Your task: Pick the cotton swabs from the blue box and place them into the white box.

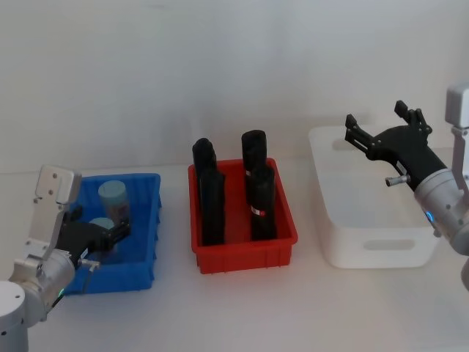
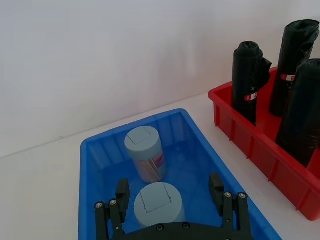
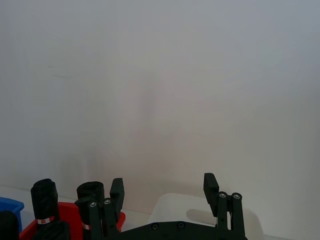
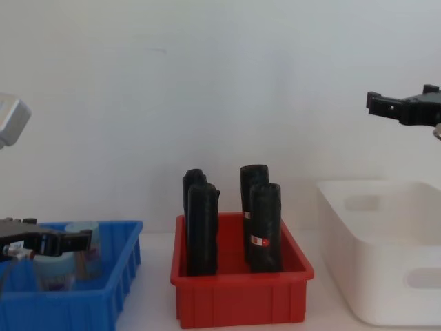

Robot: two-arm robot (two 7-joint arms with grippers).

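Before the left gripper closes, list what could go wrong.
1. The left gripper, open, straddles the near tub. The far tub stands close behind it, so a finger may knock it over in the blue box.
2. The way to the white box crosses the red bin. A low carry could hit the tall black rolls.
The right gripper hangs open above the white box.

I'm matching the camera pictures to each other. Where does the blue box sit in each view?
Head view: the blue box, lower left, left tool reaching into it.
Left wrist view: lower middle.
Right wrist view: sliver at the lower left edge.
Chest view: lower left corner.
Shared landmark: the red bin beside it.
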